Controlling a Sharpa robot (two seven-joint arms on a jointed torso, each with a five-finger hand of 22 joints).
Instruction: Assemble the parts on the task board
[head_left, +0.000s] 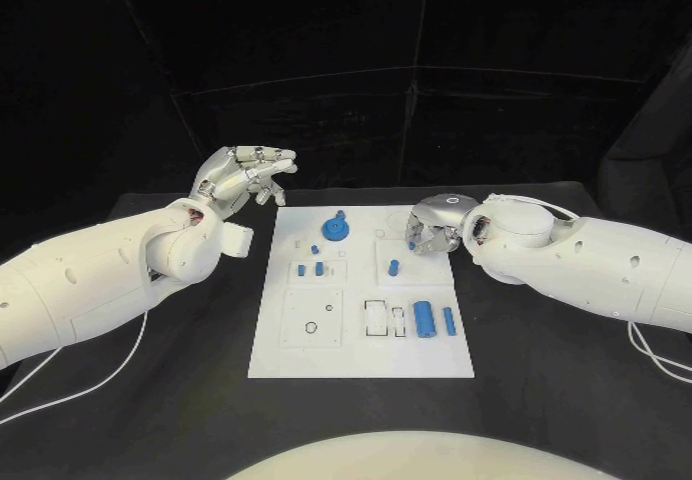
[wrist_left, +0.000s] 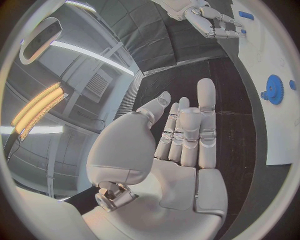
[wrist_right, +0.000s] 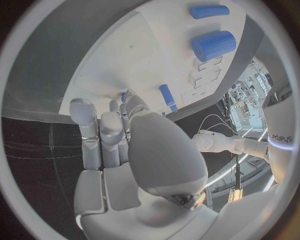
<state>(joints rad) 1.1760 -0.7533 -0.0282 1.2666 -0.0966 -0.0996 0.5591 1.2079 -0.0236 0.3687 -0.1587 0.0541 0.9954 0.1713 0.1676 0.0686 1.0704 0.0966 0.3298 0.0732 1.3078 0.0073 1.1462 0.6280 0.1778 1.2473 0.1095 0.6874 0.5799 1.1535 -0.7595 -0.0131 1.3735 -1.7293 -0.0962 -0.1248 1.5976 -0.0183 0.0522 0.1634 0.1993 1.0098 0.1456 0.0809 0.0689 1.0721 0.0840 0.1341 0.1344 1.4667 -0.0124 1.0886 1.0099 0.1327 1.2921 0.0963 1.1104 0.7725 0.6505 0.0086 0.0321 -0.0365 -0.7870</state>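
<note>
Fingers of the right hand (head_left: 434, 226) curl over the task board (head_left: 361, 345), grip uncertain; left hand (head_left: 245, 178) hangs open, empty. Blue parts (head_left: 426, 318) lie beyond those fingertips; a careless descent could scatter them.

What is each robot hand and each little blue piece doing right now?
left hand: raised beside the board's far left corner, fingers apart, holding nothing.
right hand: over the board's far right part, fingers curled down; whether it holds anything cannot be told.
task board: flat on the table.
blue gear: lying on the board, untouched.
big blue cylinder: lying on its side.
thin blue pin: lying beside the cylinder.
</note>
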